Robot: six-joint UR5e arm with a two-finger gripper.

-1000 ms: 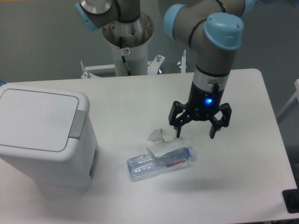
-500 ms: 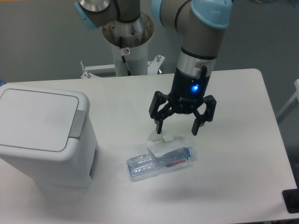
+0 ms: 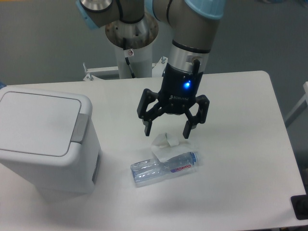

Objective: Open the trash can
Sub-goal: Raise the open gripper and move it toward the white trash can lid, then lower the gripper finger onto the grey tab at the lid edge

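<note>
The trash can (image 3: 45, 142) is a large boxy white bin at the left of the table. Its flat white lid (image 3: 38, 122) lies shut, and the grey push-tab (image 3: 79, 127) sits on its right edge. My gripper (image 3: 167, 134) is open and empty. It hangs above the table's middle, to the right of the can and well apart from it, high above a crumpled white paper (image 3: 165, 140).
A clear plastic bottle (image 3: 164, 168) lies on its side below the gripper, next to the crumpled paper. The robot's base column (image 3: 131, 45) stands at the table's back edge. The white table (image 3: 240, 168) stretches to the right.
The gripper has moved left across the table, from the right of the bottle to above the crumpled paper, closer to the trash can. It stayed open. The lid has not moved.
</note>
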